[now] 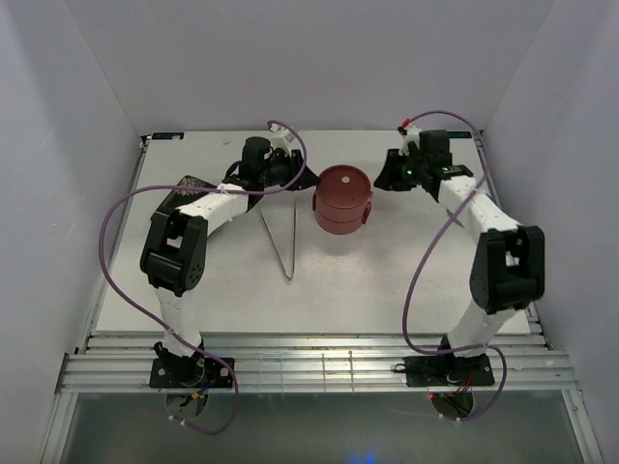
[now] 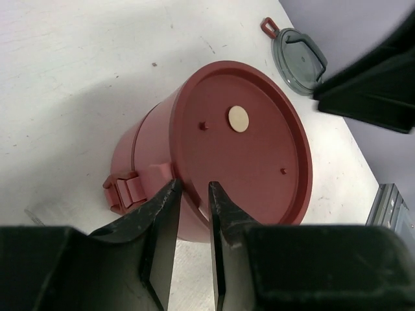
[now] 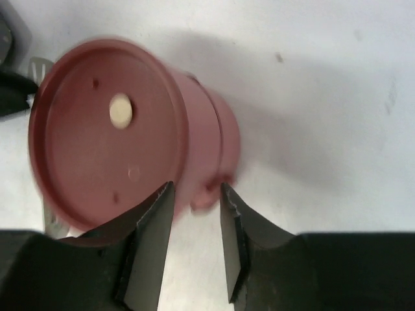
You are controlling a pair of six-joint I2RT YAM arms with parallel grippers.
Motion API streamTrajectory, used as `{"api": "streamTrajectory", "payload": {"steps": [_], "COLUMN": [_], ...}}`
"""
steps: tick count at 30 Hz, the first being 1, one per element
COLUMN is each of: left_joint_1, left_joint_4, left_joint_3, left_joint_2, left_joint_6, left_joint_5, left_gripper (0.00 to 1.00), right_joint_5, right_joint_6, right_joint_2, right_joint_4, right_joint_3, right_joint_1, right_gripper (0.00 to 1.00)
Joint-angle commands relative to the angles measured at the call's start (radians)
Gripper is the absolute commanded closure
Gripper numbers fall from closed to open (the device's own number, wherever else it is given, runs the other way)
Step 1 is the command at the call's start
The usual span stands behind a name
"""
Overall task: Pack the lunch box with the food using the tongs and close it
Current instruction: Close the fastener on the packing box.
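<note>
Just one lunch box (image 1: 342, 198); one tongs (image 1: 288, 273)

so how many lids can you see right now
2. A dark-red lid sits closed on top of the lunch box; a grey see-through lid lies on the table beyond it, seen only from the left wrist. Others may be hidden.
</note>
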State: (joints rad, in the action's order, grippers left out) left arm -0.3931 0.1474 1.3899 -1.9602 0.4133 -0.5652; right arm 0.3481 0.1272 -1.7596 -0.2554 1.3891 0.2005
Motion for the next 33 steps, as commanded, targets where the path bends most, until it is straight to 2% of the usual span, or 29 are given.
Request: {"api": "streamTrajectory", "payload": {"steps": [1,3,4,5,6,10,11,12,21,33], "left_joint_1": [-0.004,-0.004,-0.007,-0.006,-0.006,-0.016,-0.019,-0.023,-0.035,-0.046], "left_joint_4": [0.015,0.014,0.012,0.009,0.008,0.009,0.008,0.006,-0.002,-0.002], "left_joint_3": [0.038,0.057,0.06,0.061,0.061,0.06,0.06,0.055,0.024,0.018], "left_joint_2": [-0.011,-0.02,-0.025,-0.031,-0.032,-0.051,-0.055,-0.058,-0.045,-0.043], "left_joint_6": [-0.005,-0.002,-0.001,0.002,0.005,0.013,0.012,0.012,0.007,0.005], "left_joint_5": [-0.03,-0.035,-0.033,-0.032,-0.032,-0.039,-0.039,-0.039,-0.016,-0.002], "left_gripper": [0.65,0.65,0.65,0.66,0.67,0.68,0.69,0.71,0.75,0.78], "right_joint_5": [0.026,0.069,0.081,0.094,0.109,0.166,0.186,0.195,0.213,0.21], "right_joint_6": [0.146,0.252,0.287,0.314,0.359,0.436,0.463,0.491,0.566,0.588], "right_joint_2": [0.187,0.267,0.285,0.308,0.31,0.281,0.27,0.261,0.144,-0.007], "right_joint_4": [0.155,0.25,0.384,0.443,0.503,0.694,0.817,0.861,1.008,1.044], "right_joint_3": [-0.148,-0.347,-0.414,-0.532,-0.579,-0.699,-0.726,-0.758,-0.765,-0.645], "right_joint_1": [-0.088,-0.113,-0.124,-0.125,-0.124,-0.125,-0.125,-0.127,-0.125,-0.098], "right_gripper": [0.7,0.86,0.92,0.92,0.92,0.92,0.92,0.92,0.92,0.92]}}
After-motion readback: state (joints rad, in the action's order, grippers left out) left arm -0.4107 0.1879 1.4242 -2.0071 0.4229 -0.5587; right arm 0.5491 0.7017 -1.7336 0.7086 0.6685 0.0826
